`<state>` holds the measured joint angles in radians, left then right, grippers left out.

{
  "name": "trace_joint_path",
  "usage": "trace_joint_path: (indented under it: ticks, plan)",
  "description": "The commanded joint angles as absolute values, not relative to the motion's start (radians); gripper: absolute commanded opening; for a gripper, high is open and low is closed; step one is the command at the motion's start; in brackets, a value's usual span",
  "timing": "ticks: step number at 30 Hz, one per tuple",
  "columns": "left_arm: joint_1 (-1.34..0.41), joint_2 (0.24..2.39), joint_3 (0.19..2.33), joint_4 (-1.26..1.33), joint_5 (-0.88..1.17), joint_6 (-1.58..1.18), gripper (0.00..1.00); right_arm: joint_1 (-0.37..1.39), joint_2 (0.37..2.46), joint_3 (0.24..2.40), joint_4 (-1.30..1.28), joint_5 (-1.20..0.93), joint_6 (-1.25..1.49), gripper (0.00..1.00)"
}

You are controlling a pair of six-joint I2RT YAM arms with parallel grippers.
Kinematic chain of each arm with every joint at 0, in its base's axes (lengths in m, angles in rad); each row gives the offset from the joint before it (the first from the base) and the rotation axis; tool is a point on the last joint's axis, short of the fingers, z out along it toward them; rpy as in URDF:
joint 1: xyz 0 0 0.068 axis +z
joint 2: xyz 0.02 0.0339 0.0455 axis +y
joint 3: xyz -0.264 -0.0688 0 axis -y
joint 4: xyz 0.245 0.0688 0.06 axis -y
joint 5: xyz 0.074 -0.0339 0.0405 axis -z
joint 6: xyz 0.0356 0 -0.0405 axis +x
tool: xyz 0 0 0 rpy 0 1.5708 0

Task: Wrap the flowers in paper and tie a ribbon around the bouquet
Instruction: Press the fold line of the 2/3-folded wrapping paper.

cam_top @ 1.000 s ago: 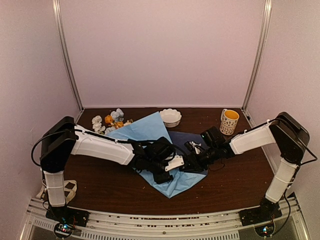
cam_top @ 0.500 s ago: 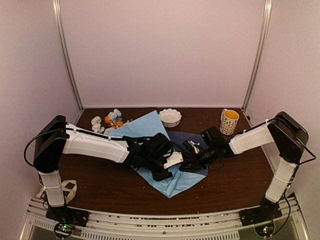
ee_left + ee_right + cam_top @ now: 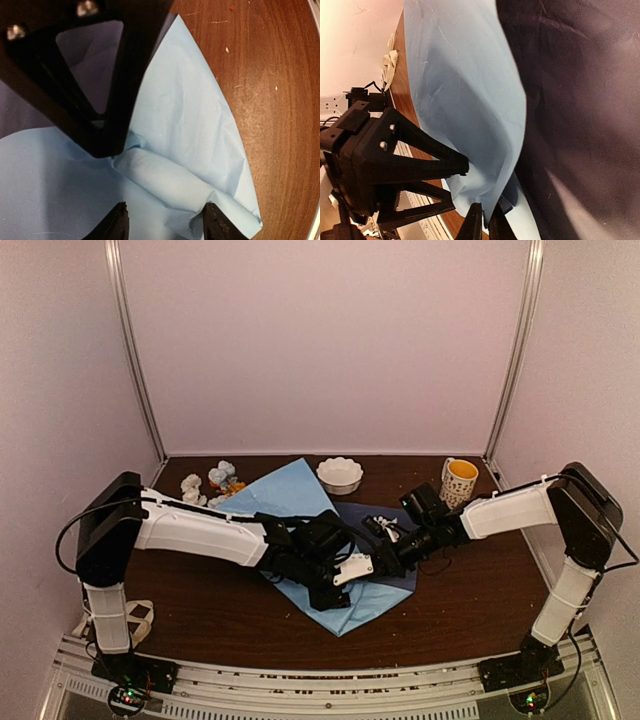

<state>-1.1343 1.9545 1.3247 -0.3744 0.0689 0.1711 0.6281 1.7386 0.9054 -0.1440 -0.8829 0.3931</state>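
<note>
The paper (image 3: 290,495) lies spread mid-table, light blue, with its darker face (image 3: 385,525) turned up on the right. My right gripper (image 3: 388,558) is shut on the paper's edge (image 3: 505,165) and holds that flap raised. My left gripper (image 3: 347,576) stands open beside it, its fingertips (image 3: 119,222) on either side of a rolled fold of paper (image 3: 165,177). The flowers (image 3: 213,483) stick out from under the paper at the back left. The ribbon (image 3: 135,618) lies in beige loops by the left arm's base.
A white scalloped bowl (image 3: 340,474) stands behind the paper, and a yellow-lined mug (image 3: 458,482) at the back right. Bare brown table (image 3: 270,75) lies on the near side of the paper's corner. The two grippers are almost touching over the paper.
The right gripper has closed on the paper's edge. The left gripper's jaws have narrowed over the fold and it has shifted a little toward the near corner.
</note>
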Motion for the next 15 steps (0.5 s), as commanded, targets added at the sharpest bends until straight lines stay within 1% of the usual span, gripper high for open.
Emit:
trace_joint_path:
  ticks: [1,5,8,10,15]
  plan:
    - [-1.138,1.993,1.361,-0.387,0.101,0.189,0.54,0.624,1.713,0.931,-0.197,-0.856,0.355,0.11]
    - [-1.138,2.011,1.351,-0.390,0.117,0.200,0.52,0.614,1.701,0.931,-0.219,-0.780,0.374,0.24]
    - [-1.138,2.020,1.346,-0.386,0.107,0.208,0.52,0.595,1.689,0.928,-0.224,-0.737,0.410,0.29]
    - [-1.138,2.024,1.342,-0.379,0.108,0.207,0.52,0.587,1.662,0.913,-0.204,-0.722,0.453,0.35]
    - [-1.138,2.004,1.329,-0.361,0.088,0.180,0.54,0.584,1.551,0.827,-0.105,-0.683,0.609,0.39]
